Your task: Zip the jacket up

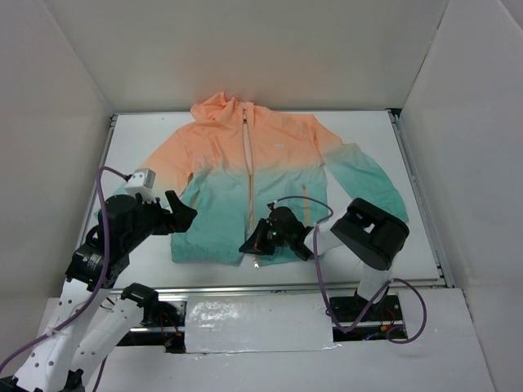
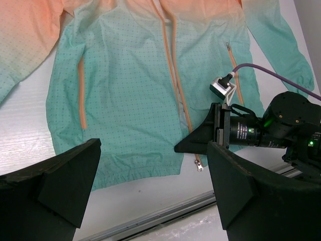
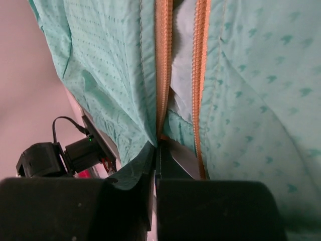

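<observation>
The jacket point(image 1: 221, 163) lies flat on the white table, hood at the far end, peach on top and teal at the hem. Its front zipper point(image 1: 248, 163) stands apart near the hem, with two orange tapes point(image 3: 164, 60) in the right wrist view. The metal zipper pull point(image 2: 199, 166) hangs just below the hem. My right gripper point(image 1: 248, 244) point(image 2: 179, 148) point(image 3: 158, 145) is shut on the jacket's zipper edge at the hem. My left gripper point(image 1: 184, 215) point(image 2: 153, 150) stands open and holds nothing, raised high above the jacket's left teal side.
A metal rail point(image 1: 310, 287) point(image 2: 165, 211) runs along the table's near edge. White walls close in the table on three sides. A purple cable point(image 2: 271, 73) arcs over the jacket's right side from the right arm point(image 1: 372, 233).
</observation>
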Robot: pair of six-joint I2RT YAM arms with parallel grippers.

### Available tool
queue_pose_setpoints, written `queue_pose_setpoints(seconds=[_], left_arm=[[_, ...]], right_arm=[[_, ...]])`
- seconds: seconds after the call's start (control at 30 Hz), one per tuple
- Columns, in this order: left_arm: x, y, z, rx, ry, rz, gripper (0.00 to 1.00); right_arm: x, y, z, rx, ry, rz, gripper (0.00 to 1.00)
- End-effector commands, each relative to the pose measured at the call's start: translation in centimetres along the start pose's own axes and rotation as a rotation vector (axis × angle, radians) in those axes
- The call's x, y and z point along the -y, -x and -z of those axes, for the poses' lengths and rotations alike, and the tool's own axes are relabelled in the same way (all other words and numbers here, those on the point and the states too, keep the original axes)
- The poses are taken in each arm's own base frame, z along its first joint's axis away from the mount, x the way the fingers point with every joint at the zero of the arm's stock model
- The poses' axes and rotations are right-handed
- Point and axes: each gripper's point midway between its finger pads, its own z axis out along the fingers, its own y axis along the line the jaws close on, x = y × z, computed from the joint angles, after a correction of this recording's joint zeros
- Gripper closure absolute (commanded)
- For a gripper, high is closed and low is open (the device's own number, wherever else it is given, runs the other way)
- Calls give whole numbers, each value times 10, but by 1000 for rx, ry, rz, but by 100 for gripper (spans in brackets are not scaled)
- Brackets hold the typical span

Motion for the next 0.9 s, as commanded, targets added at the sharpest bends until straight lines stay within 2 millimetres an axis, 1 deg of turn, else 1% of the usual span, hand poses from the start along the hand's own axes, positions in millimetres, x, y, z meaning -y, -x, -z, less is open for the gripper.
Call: queue_pose_setpoints(seconds=[0.0,0.07,0.1,0.13,0.17,0.2,0.23,0.27,0.3,0.33,0.37,0.4,0.43,0.47,0.5,0.53,0.57,0.6,0.67,0.7,0.73,0.77,0.8,0.87], left_arm=[[10,8,-2,30,-48,-5,1],[16,4,-3,7,-81,-5,1],[20,3,-3,2,-104,-2,1],[21,-4,-6,-22,-122,5,1],[25,-9,-8,-42,-150,15,1],[37,-17,-9,-77,-225,28,1],[37,-34,-15,-127,-247,41,1],[40,-42,-17,-151,-278,58,1],[50,-48,-17,-168,-344,60,1],[47,-64,-21,-204,-352,74,1],[53,-65,-21,-197,-383,81,1],[58,-70,-18,-208,-411,76,1],[59,-75,-19,-216,-418,82,1],[62,-77,-19,-218,-426,80,1],[65,-85,-19,-242,-442,76,1],[68,-87,-20,-249,-453,76,2],[73,-89,-21,-252,-464,86,3],[78,-101,-22,-292,-480,79,5],[77,-106,-28,-293,-437,73,7],[82,-116,-28,-319,-438,54,10],[78,-117,-33,-307,-401,48,12],[79,-119,-34,-311,-393,43,13],[79,-126,-35,-327,-384,33,15],[71,-128,-41,-313,-330,28,17]], right_arm=[[-4,0,7,23,17,29,100],[-16,1,13,31,50,38,100],[-18,1,15,31,53,40,100],[-20,0,17,30,51,41,100],[-12,-3,19,16,0,39,100],[-25,4,21,43,-1,52,100],[-28,3,22,44,-27,61,100],[-12,-2,25,22,-123,55,100],[-29,9,24,63,-131,70,100],[-31,8,24,67,-158,80,100],[-33,9,26,66,-204,87,100],[-34,14,27,99,-233,95,100],[-35,12,29,96,-274,113,100],[-37,14,29,111,-295,125,100],[-35,20,30,152,-333,137,100],[-35,21,30,159,-355,145,100],[-41,19,30,157,-368,155,100],[-43,20,31,161,-373,159,100],[-51,21,32,178,-386,176,100],[-52,21,33,185,-392,182,100],[-54,24,34,198,-395,191,100],[-58,23,36,200,-392,199,100],[-59,23,38,202,-392,204,100],[-62,24,42,209,-388,217,100]])
